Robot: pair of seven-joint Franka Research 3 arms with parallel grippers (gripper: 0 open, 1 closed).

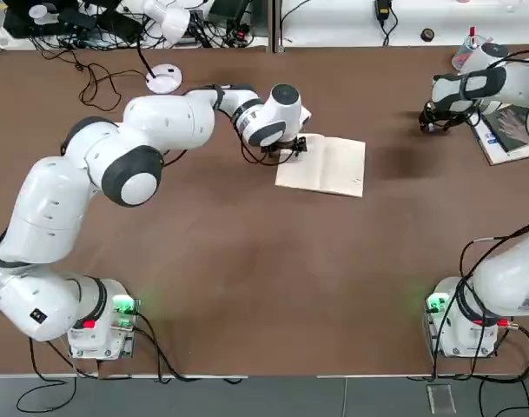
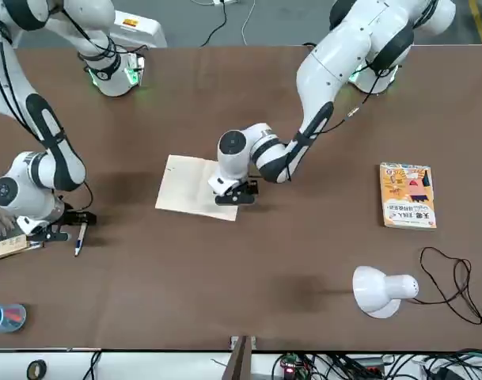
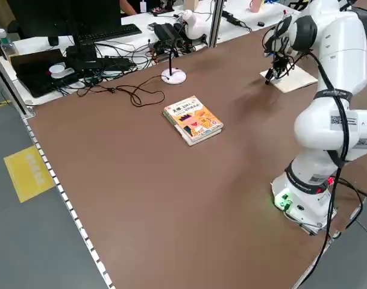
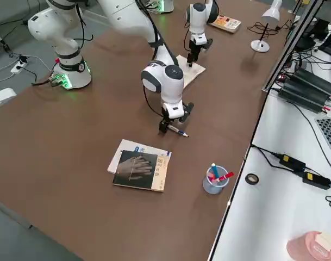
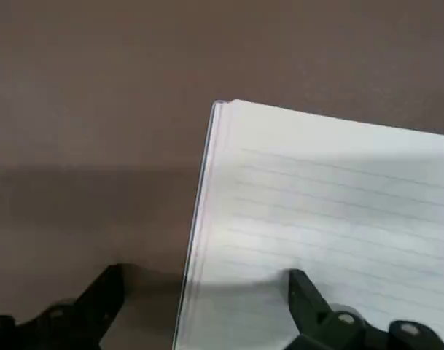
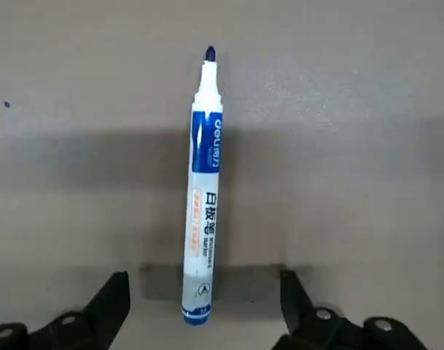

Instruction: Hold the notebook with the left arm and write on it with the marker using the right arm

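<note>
Notebook (image 1: 332, 165): lies open on the brown table (image 1: 247, 261), toward the far side; pages cream-white, faintly ruled in the left wrist view, with a thin dark cover edge along one side. Left gripper (image 5: 207, 288) at its edge, fingers spread apart, one over the page and the other beyond the edge. Whether they touch paper is hard to judge from this angle.

Marker (image 6: 202, 189): uncapped, lying flat on the table. White barrel, blue band with pale lettering near the tapered neck, dark pointed tip, blue butt end, small orange label and dark characters along the side. Right gripper (image 6: 205, 299) directly above it, fingers wide and released, one to either side of the barrel's butt end; nothing grasped.

Nearby on the right arm's side: dark-covered book (image 4: 141, 169) picturing a hand, on a pale one; clear cup (image 4: 214, 182) of pens. Orange-yellow illustrated book (image 3: 193, 119) and white lamp (image 2: 377, 291) on the left arm's side.
</note>
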